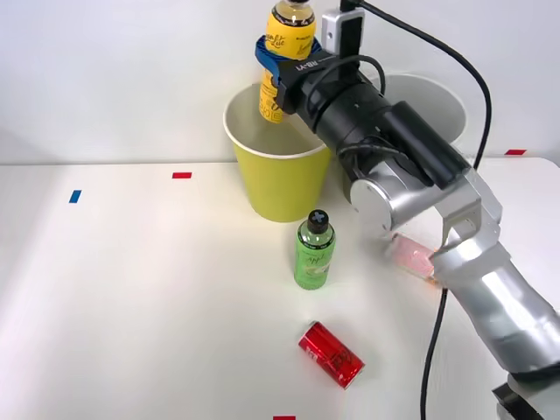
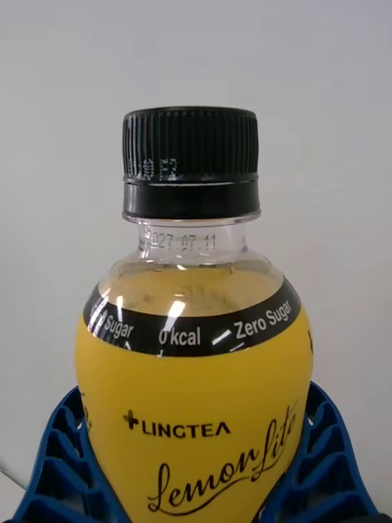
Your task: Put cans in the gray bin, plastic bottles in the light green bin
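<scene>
The stubby yellow-orange plastic bottle with a black screw cap (image 1: 284, 54) hangs upright in the air, clenched between the 2 blue ribbed fingers (image 1: 265, 51) of the right gripper (image 1: 278, 63), its base dipping just inside the mouth of the large round yellow-green bin with a white rim (image 1: 278, 184). In the right wrist view the same bottle (image 2: 194, 384) stands between the ribbed fingers (image 2: 57, 466), its label reading "Lemon Lite", "0 kcal" and "Zero Sugar" under the ridged cap. The gray round bin with a thin white rim (image 1: 433, 101) stands just beside the yellow-green one, on the robot's right, largely hidden by the black and silver right arm (image 1: 411, 175). Nearer the robot, the bright green plastic bottle with a black cap (image 1: 314, 251) stands upright on the white tabletop (image 1: 131, 297), near the foot of the yellow-green bin. The shiny red metal can (image 1: 332, 353) lies on its side closer still, and the pale pink slim can (image 1: 414, 258) lies under the arm, partly covered. 1 blue tape mark (image 1: 74, 196) and red tape marks (image 1: 181, 175) are stuck to the table. A plain white wall (image 1: 114, 70) rises behind the table.
</scene>
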### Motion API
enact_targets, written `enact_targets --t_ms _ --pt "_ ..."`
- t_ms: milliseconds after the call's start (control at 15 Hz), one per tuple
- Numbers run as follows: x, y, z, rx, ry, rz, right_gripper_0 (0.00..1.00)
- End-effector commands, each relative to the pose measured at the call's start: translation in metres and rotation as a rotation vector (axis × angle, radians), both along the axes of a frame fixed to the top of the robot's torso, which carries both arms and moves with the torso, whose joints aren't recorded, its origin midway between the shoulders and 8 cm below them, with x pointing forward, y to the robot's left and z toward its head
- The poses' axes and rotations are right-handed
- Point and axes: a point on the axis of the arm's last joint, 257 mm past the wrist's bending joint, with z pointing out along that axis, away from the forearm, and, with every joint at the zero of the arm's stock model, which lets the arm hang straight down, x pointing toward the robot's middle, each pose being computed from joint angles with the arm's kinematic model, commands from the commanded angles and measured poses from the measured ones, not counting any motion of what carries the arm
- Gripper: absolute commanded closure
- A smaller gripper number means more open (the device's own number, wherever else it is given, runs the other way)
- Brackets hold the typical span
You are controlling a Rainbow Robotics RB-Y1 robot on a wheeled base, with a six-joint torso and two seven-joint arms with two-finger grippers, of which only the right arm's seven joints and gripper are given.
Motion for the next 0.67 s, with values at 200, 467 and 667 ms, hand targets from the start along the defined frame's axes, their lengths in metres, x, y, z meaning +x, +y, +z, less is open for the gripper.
enact_targets --t_ms 200,467,667 --pt "0.0199 0.0103 -0.0006 -0.018 0.019 -0.009 0.99" --pt "0.0226 0.0082 -0.0048 -0.03 0.023 -0.015 0.0" --pt "0.0228 0.0063 -0.0053 -0.042 0.015 -0.02 0.0"
